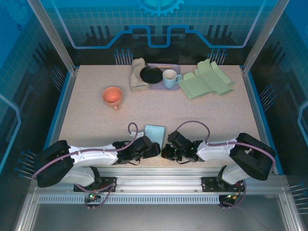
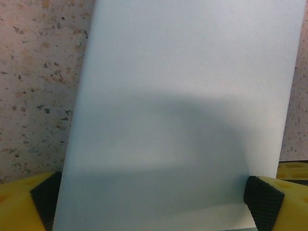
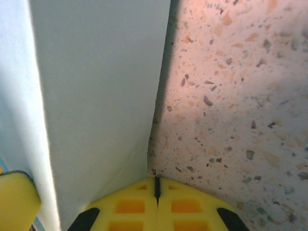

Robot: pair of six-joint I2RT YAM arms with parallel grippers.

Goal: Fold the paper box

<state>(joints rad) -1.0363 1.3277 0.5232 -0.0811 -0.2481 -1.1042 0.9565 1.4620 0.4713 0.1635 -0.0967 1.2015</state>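
Observation:
The pale blue paper box (image 1: 154, 131) stands near the front edge of the table, between my two grippers. In the left wrist view its flat face (image 2: 183, 96) spans the whole gap between my left gripper's (image 2: 154, 202) black pads (image 2: 262, 202), which touch both its sides. In the top view that left gripper (image 1: 153, 148) is just below the box. My right gripper (image 3: 156, 185) is shut, with its yellow tips together on the table at the foot of the box wall (image 3: 101, 86). From above, the right gripper (image 1: 169, 151) is at the box's near right corner.
At the back of the table are unfolded green paper sheets (image 1: 207, 79), a purple tray (image 1: 174, 70) with a black plate (image 1: 151, 74) and a light blue mug (image 1: 169, 79), a beige cloth (image 1: 138, 74) and an orange cup (image 1: 112, 96). A speckled tabletop (image 1: 211, 115) lies between.

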